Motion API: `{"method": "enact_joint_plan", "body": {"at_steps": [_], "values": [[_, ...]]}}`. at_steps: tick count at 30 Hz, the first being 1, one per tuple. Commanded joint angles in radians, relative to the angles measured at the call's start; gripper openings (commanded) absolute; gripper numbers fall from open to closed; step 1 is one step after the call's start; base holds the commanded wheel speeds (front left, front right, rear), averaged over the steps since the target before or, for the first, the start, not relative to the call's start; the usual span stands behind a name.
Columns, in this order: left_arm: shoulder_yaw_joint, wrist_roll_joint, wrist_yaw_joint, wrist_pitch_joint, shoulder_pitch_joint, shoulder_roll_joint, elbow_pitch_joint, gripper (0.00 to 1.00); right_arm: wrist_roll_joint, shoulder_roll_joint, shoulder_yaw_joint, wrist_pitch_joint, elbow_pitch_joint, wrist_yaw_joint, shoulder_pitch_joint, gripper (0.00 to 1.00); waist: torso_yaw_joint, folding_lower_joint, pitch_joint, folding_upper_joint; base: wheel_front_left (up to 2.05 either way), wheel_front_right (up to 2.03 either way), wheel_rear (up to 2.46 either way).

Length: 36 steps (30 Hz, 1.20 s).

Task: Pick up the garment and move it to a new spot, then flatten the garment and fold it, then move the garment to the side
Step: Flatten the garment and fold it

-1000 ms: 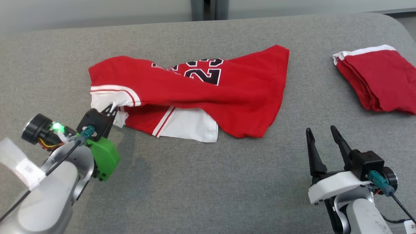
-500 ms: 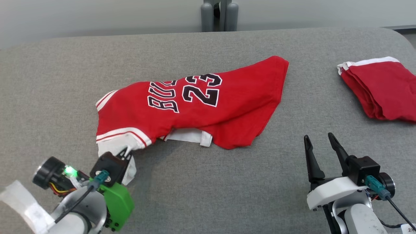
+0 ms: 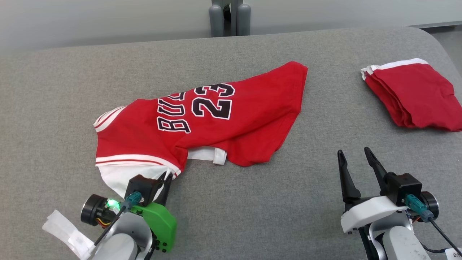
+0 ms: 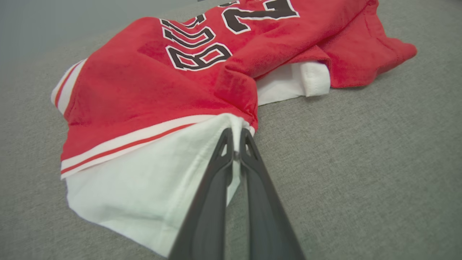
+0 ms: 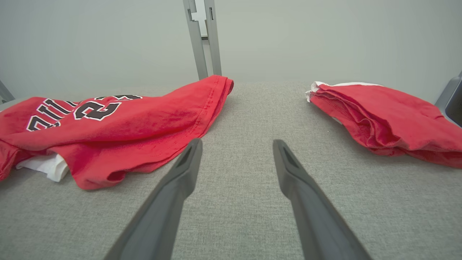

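Grey woven cloth covers the tabletop [image 3: 231, 224], which runs back to a pale blank wall [image 3: 108, 21] with a grey metal post [image 3: 230, 18] standing at its far edge. Over the last second the red basketball jersey with black-and-white lettering [image 3: 223, 130] has been drawn away from the post, toward the robot. Its printed face, bunched and partly hidden a second ago, now lies open enough to read the number. The left gripper [image 4: 235, 144] did the pulling, and its jaws are pinched shut on the white trim at the jersey's near corner. The right gripper [image 3: 353, 153] rests well short of the post and to its right, jaws spread wide and holding nothing. A folded red cloth pile with a white edge [image 3: 411, 94] lies to the post's right, well apart from the jersey. I judge the relocation nearly done. The jersey sits skewed, with a white piece tucked under it, so flattening is yet to come.
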Motion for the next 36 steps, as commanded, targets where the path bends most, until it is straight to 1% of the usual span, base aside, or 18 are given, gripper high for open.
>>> {"method": "enact_joint_plan", "body": {"at_steps": [1,2,3,4,8,12,19,26,31,36], "values": [[0.009,-0.017,0.009,-0.025,-0.018,-0.019,0.025,0.10,-0.006,-0.003,-0.001,-0.003,0.003,-0.002,0.006,1.00,0.002,0.0000,-0.003,0.0000,0.00,0.00,0.00],[0.014,-0.024,0.013,-0.049,-0.020,-0.036,0.048,0.31,-0.004,-0.003,-0.001,-0.003,0.005,-0.002,0.008,1.00,0.004,0.0000,-0.006,0.0000,0.00,0.00,0.00],[0.021,-0.027,0.017,-0.077,-0.023,-0.053,0.069,0.69,-0.001,-0.003,0.000,-0.003,0.006,-0.002,0.008,1.00,0.006,0.0000,-0.010,0.0000,0.00,0.00,0.00],[0.024,-0.033,0.019,-0.097,-0.025,-0.068,0.083,1.00,0.001,-0.003,0.001,-0.003,0.007,-0.002,0.008,1.00,0.008,0.0000,-0.013,0.0000,0.00,0.00,0.00],[0.034,-0.062,0.014,-0.165,-0.028,-0.122,0.129,1.00,0.006,-0.003,0.003,-0.003,0.011,-0.002,0.017,1.00,0.022,0.0000,-0.036,0.0000,0.00,0.00,0.00],[0.042,-0.073,0.016,-0.212,-0.025,-0.140,0.121,1.00,0.002,-0.003,-0.003,-0.003,0.018,-0.002,0.029,1.00,0.035,0.0000,-0.064,0.0000,0.00,0.00,0.00],[0.090,-0.098,0.057,-0.258,0.030,-0.129,0.054,1.00,-0.006,-0.003,-0.018,0.002,0.034,-0.002,0.055,1.00,0.071,0.0000,-0.117,0.0000,0.00,0.00,0.00],[0.117,-0.109,0.090,-0.283,0.099,-0.118,0.008,1.00,0.011,-0.003,-0.021,0.028,0.066,-0.002,0.057,1.00,0.125,0.0000,-0.134,0.0000,0.00,0.00,0.00],[0.123,-0.107,0.100,-0.290,0.129,-0.118,-0.019,1.00,0.030,-0.003,-0.039,0.072,0.114,-0.002,-0.002,1.00,0.177,0.0000,-0.131,0.0000,0.00,0.00,0.00],[0.117,-0.098,0.102,-0.296,0.127,-0.123,-0.036,1.00,0.027,-0.003,-0.056,0.130,0.196,-0.002,-0.092,1.00,0.236,0.0000,-0.114,0.0000,0.00,0.00,0.00]]}}
